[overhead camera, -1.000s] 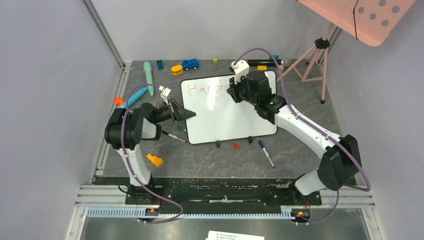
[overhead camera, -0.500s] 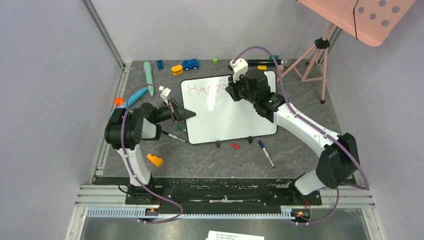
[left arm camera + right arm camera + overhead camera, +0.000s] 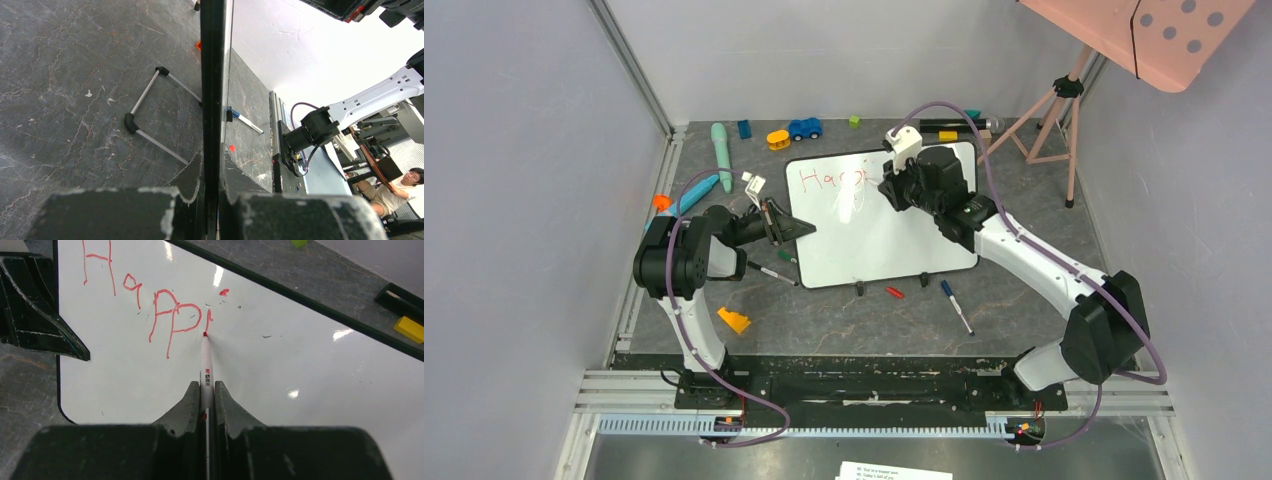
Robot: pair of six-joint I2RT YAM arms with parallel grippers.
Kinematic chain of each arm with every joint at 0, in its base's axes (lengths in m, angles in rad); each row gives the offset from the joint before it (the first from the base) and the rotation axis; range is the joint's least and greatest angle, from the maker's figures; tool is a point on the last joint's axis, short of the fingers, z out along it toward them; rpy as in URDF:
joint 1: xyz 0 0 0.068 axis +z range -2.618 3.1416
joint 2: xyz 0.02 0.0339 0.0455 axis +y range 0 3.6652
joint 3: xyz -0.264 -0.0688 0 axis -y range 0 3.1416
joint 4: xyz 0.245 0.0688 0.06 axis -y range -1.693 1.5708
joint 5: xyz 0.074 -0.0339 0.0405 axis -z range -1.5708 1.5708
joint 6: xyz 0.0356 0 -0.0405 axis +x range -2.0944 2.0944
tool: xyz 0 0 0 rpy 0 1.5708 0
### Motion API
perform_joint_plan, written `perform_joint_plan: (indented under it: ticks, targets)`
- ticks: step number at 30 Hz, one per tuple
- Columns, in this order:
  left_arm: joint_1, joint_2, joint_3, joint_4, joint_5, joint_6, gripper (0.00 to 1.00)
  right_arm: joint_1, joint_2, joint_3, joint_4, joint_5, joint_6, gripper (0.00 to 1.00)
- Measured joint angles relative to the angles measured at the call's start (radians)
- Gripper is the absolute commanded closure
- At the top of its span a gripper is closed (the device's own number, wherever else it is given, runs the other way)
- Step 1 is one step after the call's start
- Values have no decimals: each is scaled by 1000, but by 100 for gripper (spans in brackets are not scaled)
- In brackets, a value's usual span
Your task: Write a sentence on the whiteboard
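gripping red marker (image 3: 206,365), right gripper (image 3: 205,385) was closed. tip was pressed on whiteboard (image 3: 300,365) straight ahead of claw, at end of sentence (image 3: 150,305) "happi". bare board lay rightward. left gripper (image 3: 212,165) was clamped on board's edge.

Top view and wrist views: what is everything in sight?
whiteboard: one, white, table centre
sentence: one, red, board's top left
red marker: one, tip on board
black marker: one, left of board
blue marker: one, front of board
red cap: one, front of board
toy car: one, blue, far edge
mint tool: one, far left
yellow wedge: one, near left arm
pink panel: one, dotted, far right
left pincer: one, black, shut on whiteboard's edge
right pincer: one, black, shut on red marker
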Motion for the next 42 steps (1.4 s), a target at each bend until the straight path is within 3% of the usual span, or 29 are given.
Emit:
perform_joint_plan:
  ticks: [25,42]
  targets:
    - [0,0,0,1,0,0,98,-8,-63,6,-26,-21,0,100]
    - [0,0,0,1,0,0,98,-26,-17,40,-40,2,0,100]
